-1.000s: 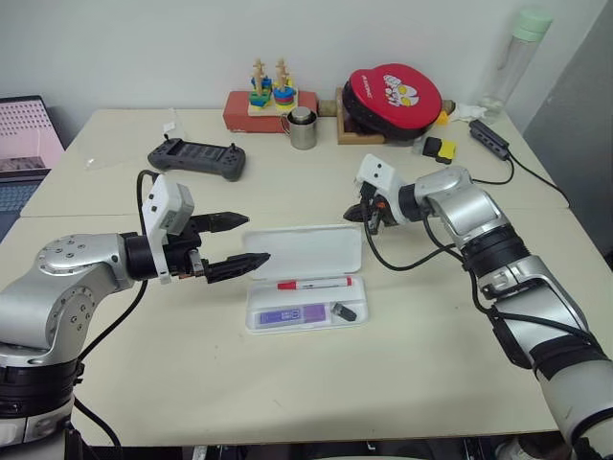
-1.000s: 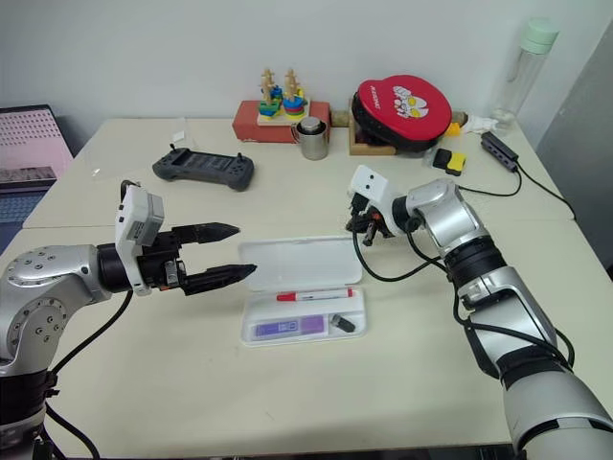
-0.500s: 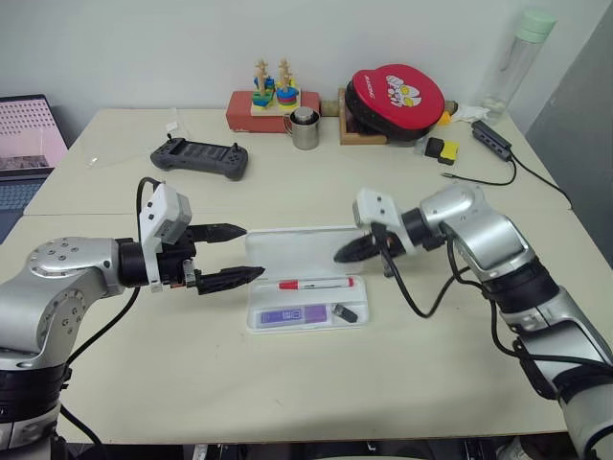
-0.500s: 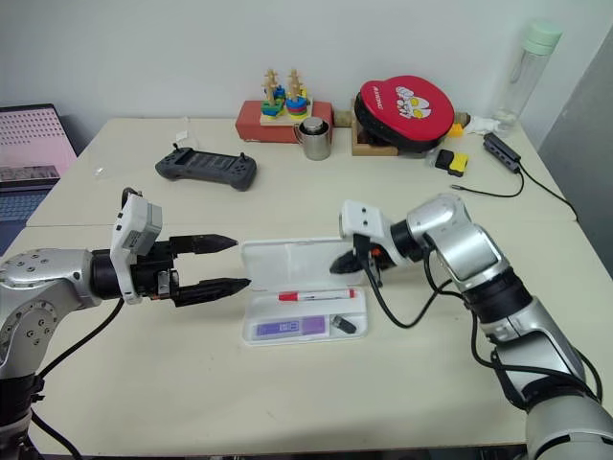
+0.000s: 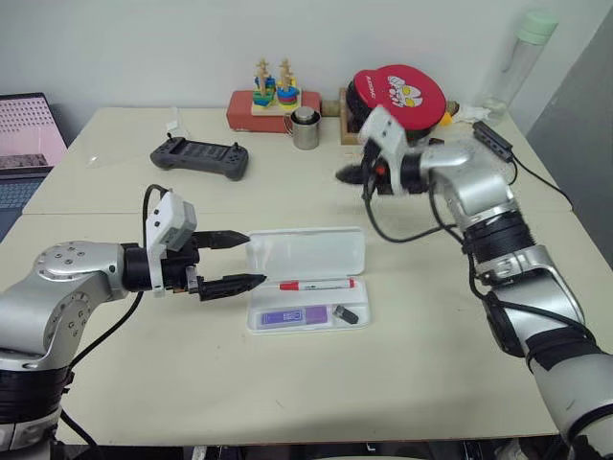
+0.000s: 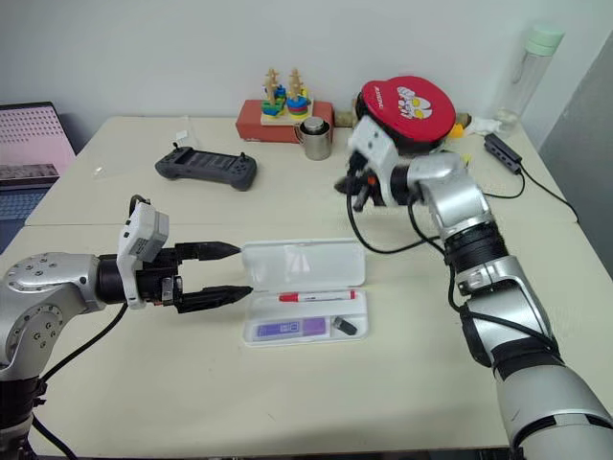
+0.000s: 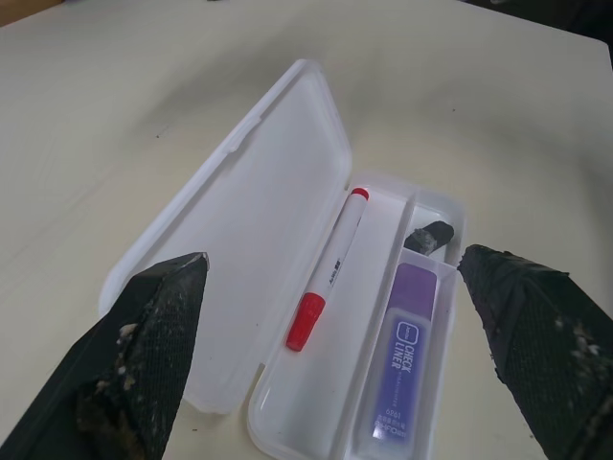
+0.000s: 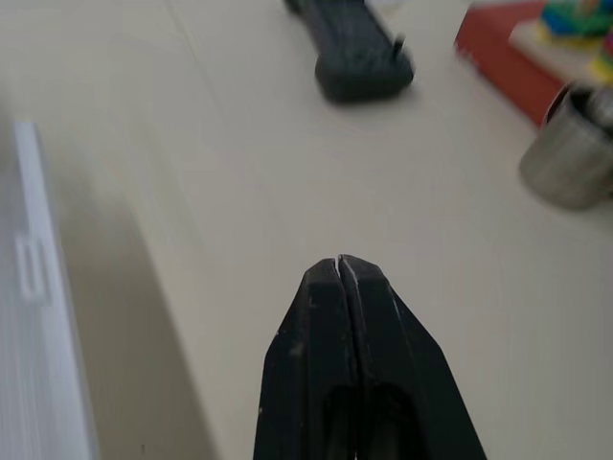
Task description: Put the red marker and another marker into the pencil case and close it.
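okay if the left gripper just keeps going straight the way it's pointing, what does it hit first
Most likely the pencil case. The left gripper is open and points at the case's near end, so the lid's edge or the tray rim would meet the fingers first. Its height above the table is hard to judge.

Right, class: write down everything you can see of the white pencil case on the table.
The pencil case is a flat white, slightly see-through plastic box with rounded corners. It lies open on the beige table, its hinged lid folded back flat behind the tray. In the tray lie the red marker, the purple marker and a small dark stubby object in an end compartment. The left gripper, open, hovers beside it without touching.
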Motion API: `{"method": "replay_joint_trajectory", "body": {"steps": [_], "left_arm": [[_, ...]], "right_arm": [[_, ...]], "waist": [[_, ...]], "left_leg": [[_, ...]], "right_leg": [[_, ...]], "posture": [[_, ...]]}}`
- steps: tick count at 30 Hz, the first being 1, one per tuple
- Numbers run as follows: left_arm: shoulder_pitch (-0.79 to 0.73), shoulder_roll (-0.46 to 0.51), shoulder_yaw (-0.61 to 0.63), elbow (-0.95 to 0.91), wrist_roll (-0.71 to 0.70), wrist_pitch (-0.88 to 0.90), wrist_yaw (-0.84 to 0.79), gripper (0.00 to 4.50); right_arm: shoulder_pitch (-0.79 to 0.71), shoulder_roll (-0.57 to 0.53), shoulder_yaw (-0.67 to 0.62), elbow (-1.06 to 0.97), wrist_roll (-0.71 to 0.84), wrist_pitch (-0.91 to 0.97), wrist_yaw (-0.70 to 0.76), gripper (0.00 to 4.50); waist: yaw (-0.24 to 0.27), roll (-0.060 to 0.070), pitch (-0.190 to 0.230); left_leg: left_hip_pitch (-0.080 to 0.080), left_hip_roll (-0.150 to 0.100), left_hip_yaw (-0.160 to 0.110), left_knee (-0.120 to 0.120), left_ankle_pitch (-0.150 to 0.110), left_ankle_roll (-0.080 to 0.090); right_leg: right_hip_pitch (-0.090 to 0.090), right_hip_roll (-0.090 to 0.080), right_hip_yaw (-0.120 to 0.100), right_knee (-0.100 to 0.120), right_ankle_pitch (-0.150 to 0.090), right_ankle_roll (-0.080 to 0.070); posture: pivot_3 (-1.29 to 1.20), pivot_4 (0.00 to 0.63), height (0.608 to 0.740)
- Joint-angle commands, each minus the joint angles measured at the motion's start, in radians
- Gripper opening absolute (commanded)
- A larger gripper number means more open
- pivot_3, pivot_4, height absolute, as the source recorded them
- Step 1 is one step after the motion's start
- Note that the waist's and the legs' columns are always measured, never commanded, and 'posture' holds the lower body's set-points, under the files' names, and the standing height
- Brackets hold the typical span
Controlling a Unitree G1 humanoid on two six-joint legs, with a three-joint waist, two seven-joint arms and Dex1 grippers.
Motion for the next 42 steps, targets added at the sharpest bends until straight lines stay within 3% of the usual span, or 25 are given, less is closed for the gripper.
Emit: {"method": "replay_joint_trajectory", "body": {"steps": [1,8,12,24,34,39,42], "left_arm": [[-0.015,0.001,0.011,-0.016,-0.012,-0.014,0.001,4.50],[-0.009,0.006,0.013,-0.015,-0.013,-0.012,-0.003,4.50],[-0.012,0.006,0.007,-0.011,-0.010,-0.015,-0.005,4.50],[-0.009,0.007,0.001,-0.016,-0.010,-0.013,-0.009,4.50],[0.015,0.016,-0.001,-0.035,-0.023,0.004,-0.024,4.50],[0.057,0.065,-0.012,-0.042,-0.009,-0.015,-0.100,4.50],[0.050,0.078,-0.022,-0.025,-0.004,-0.036,-0.133,4.50]], "right_arm": [[0.013,-0.007,0.024,-0.024,-0.018,-0.032,0.076,0.01],[0.087,-0.039,0.013,-0.269,0.080,0.026,0.248,0.01],[0.156,-0.102,0.083,-0.404,0.068,0.049,0.329,0.01],[0.277,-0.158,0.153,-0.646,0.090,0.117,0.400,0.01],[0.383,-0.173,0.333,-0.682,-0.105,0.026,0.297,0.01],[0.411,-0.178,0.308,-0.689,-0.099,0.041,0.280,0.01],[0.425,-0.156,0.223,-0.710,-0.012,0.101,0.275,0.01]], "waist": [[-0.002,0.001,0.001],[-0.018,0.002,0.001],[-0.015,0.002,0.001],[0.000,0.002,0.001],[-0.001,0.001,0.000],[0.000,0.000,0.000],[0.005,0.000,0.000]], "left_leg": [[-0.001,0.000,0.000,0.000,0.000,0.000],[0.000,0.001,0.001,0.000,0.000,0.000],[-0.001,0.001,-0.001,0.001,0.000,0.000],[0.000,0.001,0.000,0.001,0.000,0.000],[0.001,0.001,0.001,0.001,0.000,0.000],[0.003,0.002,0.000,0.001,0.000,0.000],[0.005,0.002,0.000,0.001,0.000,0.000]], "right_leg": [[-0.001,0.000,0.000,0.000,0.000,0.000],[-0.002,0.001,0.000,0.002,0.000,0.000],[-0.001,0.001,0.000,0.002,0.000,0.000],[-0.001,0.001,0.000,0.001,0.000,0.000],[-0.001,0.001,0.000,0.002,0.000,0.000],[0.002,0.001,0.000,0.001,0.000,0.000],[0.004,0.002,-0.001,0.001,0.000,0.000]], "posture": [[0.00,0.150,0.740],[0.00,0.150,0.740],[0.00,0.150,0.740],[0.00,0.150,0.740],[0.00,0.150,0.740],[0.00,0.150,0.740],[0.00,0.150,0.740]]}}
